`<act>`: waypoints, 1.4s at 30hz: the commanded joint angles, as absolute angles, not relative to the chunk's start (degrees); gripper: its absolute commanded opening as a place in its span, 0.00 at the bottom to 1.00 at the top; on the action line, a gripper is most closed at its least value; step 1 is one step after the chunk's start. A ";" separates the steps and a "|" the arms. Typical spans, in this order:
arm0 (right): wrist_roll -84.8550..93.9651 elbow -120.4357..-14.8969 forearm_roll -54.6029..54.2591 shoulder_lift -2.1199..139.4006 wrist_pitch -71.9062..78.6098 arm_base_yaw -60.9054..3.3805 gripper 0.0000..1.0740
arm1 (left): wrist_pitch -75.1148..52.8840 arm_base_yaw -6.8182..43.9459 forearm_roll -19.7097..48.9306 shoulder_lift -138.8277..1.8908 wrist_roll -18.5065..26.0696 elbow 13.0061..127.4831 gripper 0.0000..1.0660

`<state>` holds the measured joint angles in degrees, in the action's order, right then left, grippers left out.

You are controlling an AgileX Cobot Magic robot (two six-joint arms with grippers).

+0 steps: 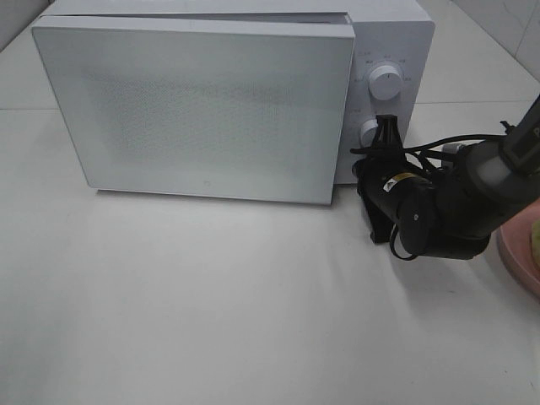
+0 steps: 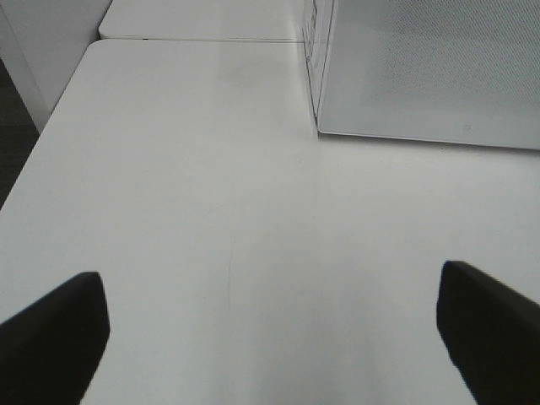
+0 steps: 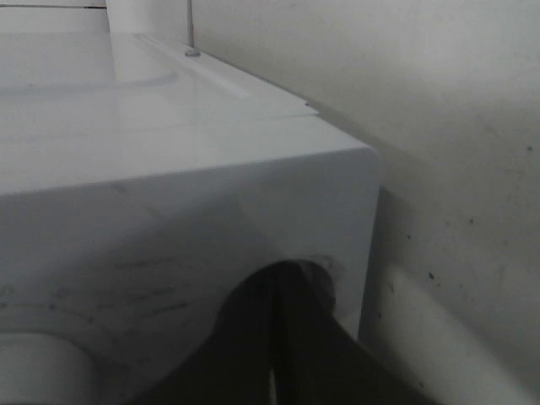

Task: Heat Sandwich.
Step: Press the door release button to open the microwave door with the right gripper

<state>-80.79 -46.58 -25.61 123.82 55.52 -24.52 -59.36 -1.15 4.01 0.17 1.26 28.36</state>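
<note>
Found the left gripper (image 2: 270, 337) hanging over the white table (image 2: 211, 211), jaws spread as wide as they go, one dark finger (image 2: 59, 333) showing at each side and nothing between them. Saw only bare tabletop just ahead of it. Further ahead and off to one side, made out the corner of the white microwave (image 2: 422, 67), well apart from the fingers.

Found the right gripper (image 3: 283, 283) with its jaws pressed together and nothing caught in them. Saw the tips right up against the microwave's control panel (image 1: 384, 105), near its outer edge. Could not tell whether touching or just short of it. Noted the lower knob (image 1: 369, 131) just beside the tips, and the upper knob (image 1: 386, 82) a little further along the panel. Beyond the knobs, saw the speckled door (image 1: 202, 110) covering the front.

Behind this gripper, back along its arm (image 1: 472, 194), noted a pink plate (image 1: 516, 253) cut off by the frame edge. On it, made out a yellowish-green sliver, seemingly the sandwich (image 1: 535, 240), well apart from both grippers and outside the microwave. Too cropped to tell more.
</note>
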 commanded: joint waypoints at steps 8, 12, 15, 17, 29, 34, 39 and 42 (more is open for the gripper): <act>-79.41 -50.71 -24.29 123.53 64.00 -22.69 0.00 | -58.90 -1.32 4.13 1.78 1.03 28.25 0.95; -79.53 -49.85 -24.24 123.36 63.37 -22.69 0.01 | -58.90 -1.32 4.13 1.78 1.03 28.25 0.95; -79.70 -48.87 -24.24 122.67 62.40 -22.69 0.01 | -58.90 -1.32 4.13 1.78 1.03 28.25 0.95; -79.81 -48.30 -24.18 122.21 61.36 -22.69 0.01 | -58.90 -1.32 4.13 1.78 1.03 28.25 0.95; -79.70 -44.69 -22.46 119.06 52.83 -22.69 0.01 | -58.90 -1.32 4.13 1.78 1.03 28.25 0.95; -79.35 -42.00 -20.23 116.65 48.19 -22.69 0.01 | -58.90 -1.32 4.13 1.78 1.03 28.25 0.95; -79.35 -38.90 -18.74 113.90 46.87 -22.80 0.01 | -58.90 -1.32 4.13 1.78 1.03 28.25 0.95; -78.44 -37.30 -18.85 112.30 45.84 -22.80 0.01 | -58.90 -1.32 4.13 1.78 1.03 28.25 0.95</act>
